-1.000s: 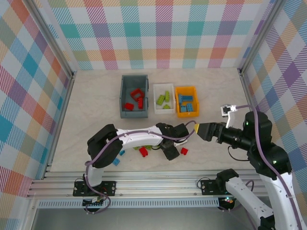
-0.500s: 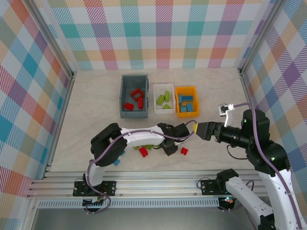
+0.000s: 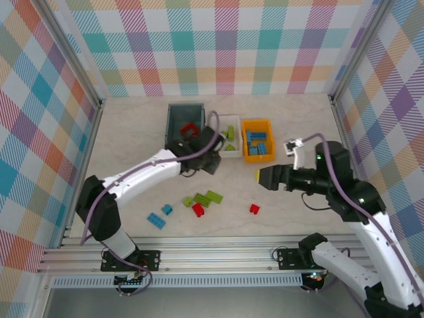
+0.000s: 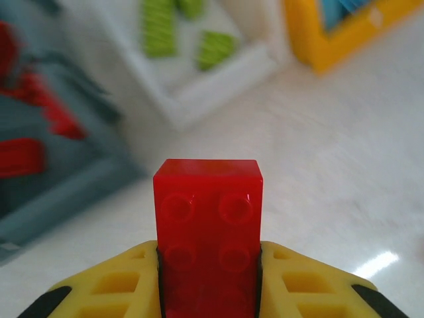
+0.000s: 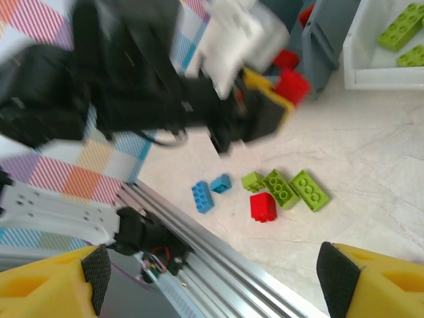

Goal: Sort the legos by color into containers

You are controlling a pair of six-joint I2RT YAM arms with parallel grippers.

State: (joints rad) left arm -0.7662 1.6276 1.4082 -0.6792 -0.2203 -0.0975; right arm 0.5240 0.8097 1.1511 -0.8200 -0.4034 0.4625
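Observation:
My left gripper (image 4: 208,255) is shut on a red lego (image 4: 208,205), which stands up between its yellow fingers (image 4: 119,278). From above, that gripper (image 3: 209,159) hangs by the near right corner of the grey-blue container (image 3: 173,132), which holds red legos (image 3: 188,129). The white container (image 3: 217,136) holds green legos and the orange container (image 3: 246,140) holds blue ones. My right gripper (image 3: 264,177) is open with nothing in it, right of the loose legos. Green legos (image 3: 207,197), a red lego (image 3: 197,209), another red one (image 3: 254,209) and two blue legos (image 3: 161,215) lie on the table.
In the right wrist view the left arm (image 5: 132,79) with its red lego (image 5: 292,85) crosses the top, above the loose green legos (image 5: 288,189). The aluminium rail (image 3: 212,252) runs along the near table edge. Checkered walls close the sides and back.
My left gripper closed on a red lego at the front of the table and carried it up and back to the grey-blue container. My right gripper drifted left.

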